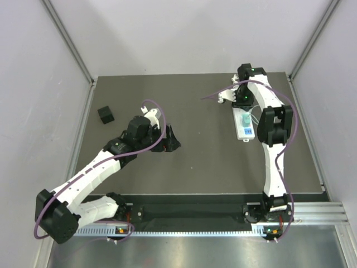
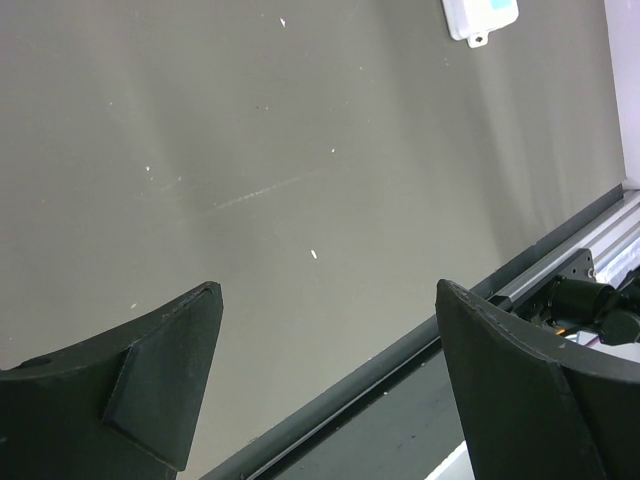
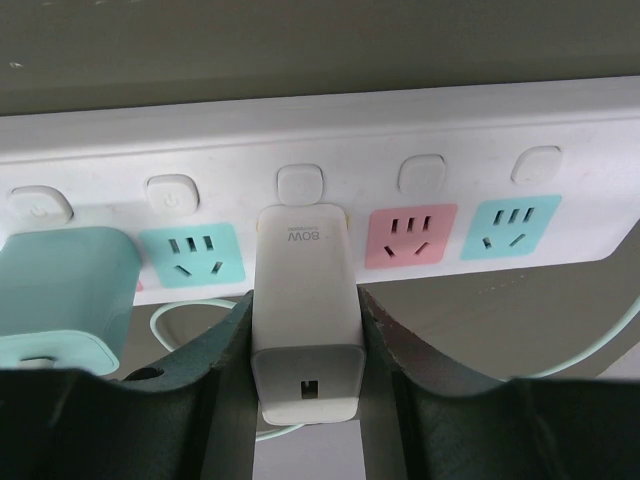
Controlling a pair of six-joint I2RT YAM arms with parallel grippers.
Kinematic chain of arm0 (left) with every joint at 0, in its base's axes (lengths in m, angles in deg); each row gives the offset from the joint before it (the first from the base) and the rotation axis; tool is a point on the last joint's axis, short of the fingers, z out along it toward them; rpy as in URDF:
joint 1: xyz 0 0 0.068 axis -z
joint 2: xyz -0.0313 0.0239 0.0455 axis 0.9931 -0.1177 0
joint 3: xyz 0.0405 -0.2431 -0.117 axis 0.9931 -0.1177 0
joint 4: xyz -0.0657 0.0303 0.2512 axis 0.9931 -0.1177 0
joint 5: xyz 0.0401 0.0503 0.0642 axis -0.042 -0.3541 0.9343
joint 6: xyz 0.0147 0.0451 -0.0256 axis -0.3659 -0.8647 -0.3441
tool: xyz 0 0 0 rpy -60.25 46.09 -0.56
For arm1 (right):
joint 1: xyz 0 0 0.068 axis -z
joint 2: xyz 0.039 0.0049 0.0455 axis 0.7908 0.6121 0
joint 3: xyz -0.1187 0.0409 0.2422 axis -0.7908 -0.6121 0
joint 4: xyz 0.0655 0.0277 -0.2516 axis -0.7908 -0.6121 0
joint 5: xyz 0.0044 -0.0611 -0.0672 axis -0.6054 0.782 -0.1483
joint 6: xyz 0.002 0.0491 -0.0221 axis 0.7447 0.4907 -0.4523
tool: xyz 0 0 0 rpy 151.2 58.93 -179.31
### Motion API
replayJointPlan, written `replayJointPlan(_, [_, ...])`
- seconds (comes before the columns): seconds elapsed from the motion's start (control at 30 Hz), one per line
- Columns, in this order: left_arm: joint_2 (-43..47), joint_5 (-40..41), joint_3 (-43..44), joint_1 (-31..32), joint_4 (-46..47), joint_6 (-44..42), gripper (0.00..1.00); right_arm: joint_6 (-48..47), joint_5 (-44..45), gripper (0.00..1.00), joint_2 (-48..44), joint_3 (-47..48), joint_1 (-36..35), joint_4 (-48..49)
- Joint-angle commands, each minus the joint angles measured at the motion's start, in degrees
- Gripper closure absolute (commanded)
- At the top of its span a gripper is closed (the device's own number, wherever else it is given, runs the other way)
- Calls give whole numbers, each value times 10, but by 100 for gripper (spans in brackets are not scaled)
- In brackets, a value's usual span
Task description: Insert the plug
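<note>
Plug (image 3: pixel 305 330): a white charger block, clenched at its sides between the two dark fingers (image 3: pixel 225 350) of the right gripper (image 3: pixel 303 300). In the right wrist view its 12 o'clock end butts against the face of the white strip (image 3: pixel 300 130). It sits between a teal socket (image 3: pixel 192 255) at its 9 o'clock and a pink socket (image 3: pixel 413 235) at its 3 o'clock. A sliver of yellow shows at its upper right corner. The prongs are hidden, so how deep they sit cannot be told. The plug's USB port faces the camera at 6 o'clock.

A mint charger (image 3: pixel 60 290) is seated in the strip farther toward 9 o'clock. A mint cable (image 3: pixel 600 350) curves off at 4 o'clock.

From the top view, the strip (image 1: pixel 245 131) lies at 2 o'clock from the middle of the dark table (image 1: pixel 206 162), its long side running 12 to 6. The right gripper (image 1: pixel 241 97) hangs over its 12 o'clock end.

The left gripper (image 1: pixel 170 139) is at 9 o'clock from the table's middle, well apart from the strip. In its own view the left gripper (image 2: pixel 328 290) has its jaws spread wide, holding nothing, with bare table between them. A black cube (image 1: pixel 105 114) rests at 10 o'clock, near the left gripper but apart from it.
</note>
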Motion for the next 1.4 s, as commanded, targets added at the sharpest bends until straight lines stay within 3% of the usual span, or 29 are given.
replayJointPlan(0.0, [4,-4,27,-3,0,-12,8,8,-86,98,61,-48,-2,97])
replayJointPlan(0.07, [3,-9,31,-3,1,-13,8,6,-79,83,40,-48,-3,111])
replayJointPlan(0.27, [11,-25,21,-4,23,-5,8,22,-70,64,-43,-80,2,209])
replayJointPlan(0.37, [16,-39,12,-4,29,-1,8,16,-75,49,-66,-73,3,216])
replayJointPlan(0.5, [23,-26,18,-4,21,-7,8,21,-122,36,-97,-73,10,211])
replayJointPlan(0.53, [24,-26,20,-3,18,-6,8,22,-127,25,-110,-75,10,206])
replayJointPlan(0.57, [24,-23,21,-4,19,-5,8,21,-128,19,-117,-77,11,203])
replayJointPlan(0.83, [27,5,37,-4,-2,7,8,80,-142,8,-193,-124,15,241])
replayJointPlan(0.9, [30,21,45,-5,-14,3,8,175,-184,1,-222,-165,10,328])
replayJointPlan(0.97, [35,49,58,-6,-29,4,8,301,-186,0,-271,-206,-7,403])
replayJointPlan(1.03, [40,66,69,-6,-37,7,8,363,-184,0,-323,-282,-39,509])
replayJointPlan(1.13, [51,93,70,-7,-39,19,9,574,-96,0,-351,-345,-83,604])
replayJointPlan(1.17, [56,100,69,-8,-41,20,9,693,-58,0,-347,-339,-91,590])
replayJointPlan(1.2, [58,106,67,-8,-44,23,9,739,-3,0,-337,-305,-96,562])
replayJointPlan(1.27, [62,135,67,-9,-55,23,9,809,8,0,-301,-267,-106,458])
replayJointPlan(1.37, [65,170,69,-10,-63,19,9,834,40,0,-277,-283,-127,427])
